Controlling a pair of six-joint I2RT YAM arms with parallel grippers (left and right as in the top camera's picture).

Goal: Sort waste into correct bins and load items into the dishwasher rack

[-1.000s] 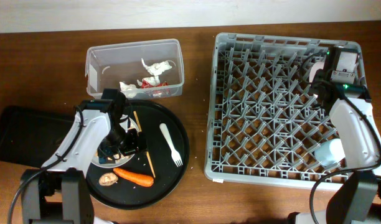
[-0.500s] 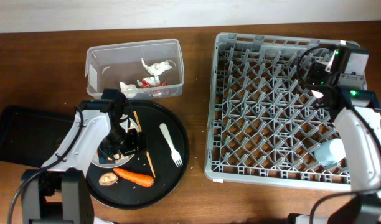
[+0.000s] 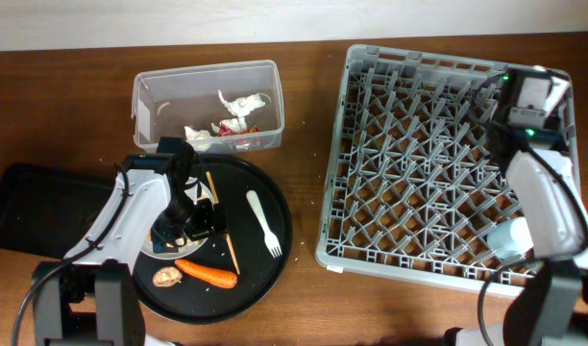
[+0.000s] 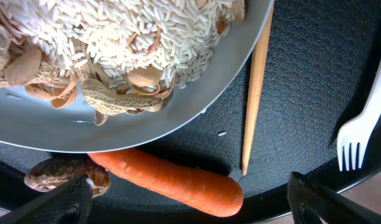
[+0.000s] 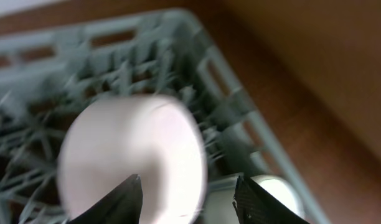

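Observation:
My left gripper (image 4: 187, 208) is open and hovers low over the orange carrot (image 4: 172, 183) on the round black tray (image 3: 265, 259); it also shows in the overhead view (image 3: 183, 229). Beside the carrot lie a brown nut-like lump (image 4: 60, 176), a wooden chopstick (image 4: 256, 87) and the white fork (image 4: 365, 124). The white plate (image 4: 197, 93) holds rice and peanut shells. My right gripper (image 5: 192, 199) is open over the far right corner of the grey dishwasher rack (image 3: 371, 252), just above a white cup (image 5: 131, 155). The view is blurred. A light blue cup (image 3: 510, 235) lies in the rack.
The clear tub (image 3: 150, 91) holds white scraps (image 3: 238, 104) and a red wrapper (image 3: 244, 128). The flat black tray (image 3: 25, 207) lies at the left edge. Crumbs dot the table between the round tray and the rack.
The rack has shifted right and turned slightly, its far left corner swinging right. My right gripper moved about over the rack's far right corner. The left arm has not moved.

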